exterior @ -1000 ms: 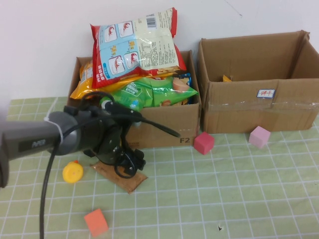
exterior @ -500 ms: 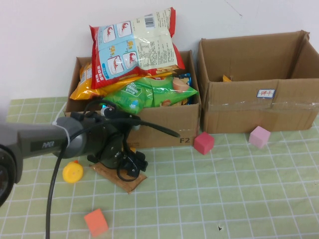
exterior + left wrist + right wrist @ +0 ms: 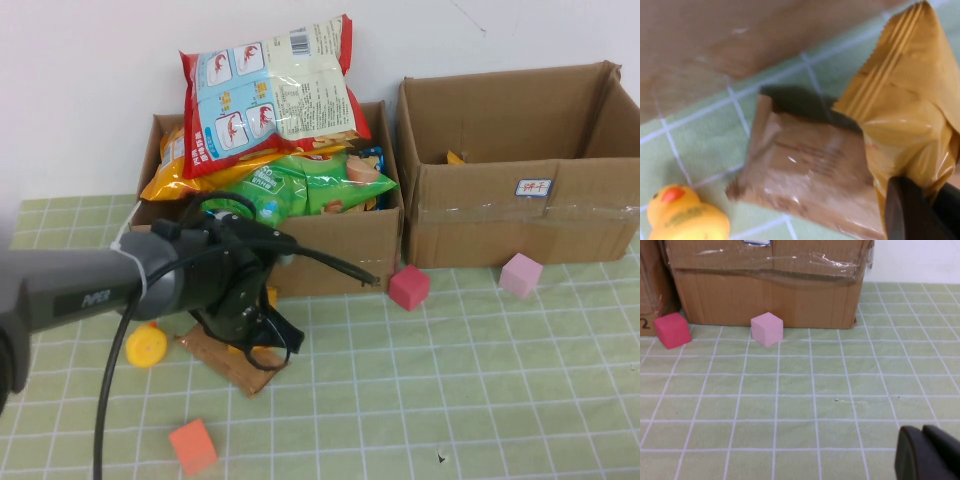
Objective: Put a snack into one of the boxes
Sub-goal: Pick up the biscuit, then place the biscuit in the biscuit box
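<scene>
Left gripper (image 3: 262, 335) is low over the green checked surface (image 3: 450, 380), just in front of the left box (image 3: 330, 245), with the left arm's dark body covering most of it in the high view. In the left wrist view its fingers (image 3: 905, 212) are pinched shut on a shiny orange-yellow snack wrapper (image 3: 912, 110), which stands up off the surface, crimped end uppermost in that view. A second snack, a flat brown packet (image 3: 225, 358), lies on the surface right under and beside the held one, partly hidden by the arm from above. Yellow rubber duck (image 3: 147, 345) sits on the surface just beside the brown packet, on the robot's left of it.

Left box is overfull: a big red-and-blue chip bag (image 3: 270, 85) on top, a green bag (image 3: 300, 185) and an orange bag (image 3: 175, 180) under it. Right box (image 3: 520, 215) stands beside it, open, mostly bare inside with a small yellow bit at the back.

Red cube (image 3: 408, 287) sits in front, between the two boxes; pink cube (image 3: 521, 274) is in front of the right box; orange cube (image 3: 192, 446) is near the front edge, well apart from the others.

Right gripper (image 3: 927, 455) shows only in its own wrist view, hovering over bare surface, fingers together, holding nothing.
</scene>
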